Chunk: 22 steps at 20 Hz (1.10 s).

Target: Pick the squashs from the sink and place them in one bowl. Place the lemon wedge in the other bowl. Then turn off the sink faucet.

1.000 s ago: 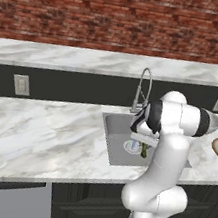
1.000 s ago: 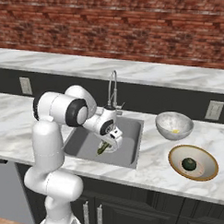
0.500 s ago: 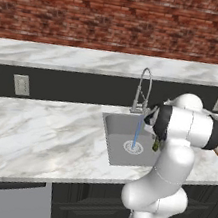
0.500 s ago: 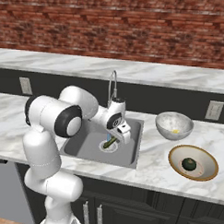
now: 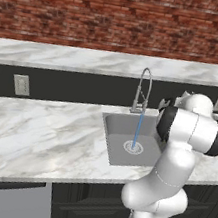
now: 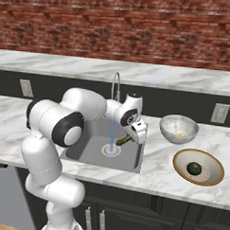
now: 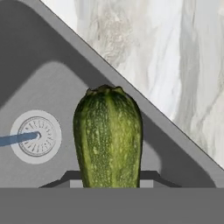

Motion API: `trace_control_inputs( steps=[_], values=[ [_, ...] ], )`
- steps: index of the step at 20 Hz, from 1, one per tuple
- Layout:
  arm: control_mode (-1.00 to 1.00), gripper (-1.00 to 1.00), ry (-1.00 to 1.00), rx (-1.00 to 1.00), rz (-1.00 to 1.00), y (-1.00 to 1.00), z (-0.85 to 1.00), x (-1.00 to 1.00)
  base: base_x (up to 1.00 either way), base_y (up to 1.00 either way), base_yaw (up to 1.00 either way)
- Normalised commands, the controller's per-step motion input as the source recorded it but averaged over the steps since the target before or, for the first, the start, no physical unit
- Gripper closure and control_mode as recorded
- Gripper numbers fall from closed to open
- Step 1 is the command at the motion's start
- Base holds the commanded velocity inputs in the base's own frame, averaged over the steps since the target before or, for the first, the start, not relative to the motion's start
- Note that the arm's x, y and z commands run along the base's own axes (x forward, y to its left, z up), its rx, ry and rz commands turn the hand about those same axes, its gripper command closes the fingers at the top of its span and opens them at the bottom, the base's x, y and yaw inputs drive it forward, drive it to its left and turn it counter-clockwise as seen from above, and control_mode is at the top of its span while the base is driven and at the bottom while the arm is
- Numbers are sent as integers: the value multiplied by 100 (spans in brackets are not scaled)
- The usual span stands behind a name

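While water runs from the sink faucet [image 6: 116, 86], the fingers [image 6: 135, 135] pinch the elongated squash [image 7: 107, 135] above the sink [image 6: 89, 146], bound for the tan bowl [image 6: 198, 166] holding the round squash [image 6: 194, 168].

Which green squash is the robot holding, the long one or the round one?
The long one. The gripper holds the slim yellowish-green squash above the sink, while the round dark green squash sits in the tan bowl.
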Motion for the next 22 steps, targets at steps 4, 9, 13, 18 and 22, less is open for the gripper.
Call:
trace_control_inputs(
  steps=[4, 9, 13, 18, 22],
  values=[
    [-100, 100, 2, 3, -14, -72, 29, -5, 0, 0, 0],
    [-100, 100, 3, 5, -16, -74, 30, -13, 0, 0, 0],
    [-100, 100, 5, 8, -19, -71, 20, -17, 0, 0, 0],
    [-100, 100, 5, 9, -20, -71, 14, -18, 0, 0, 0],
    [-100, 100, 4, 8, -20, -70, 23, -21, 0, 0, 0]
  ],
)
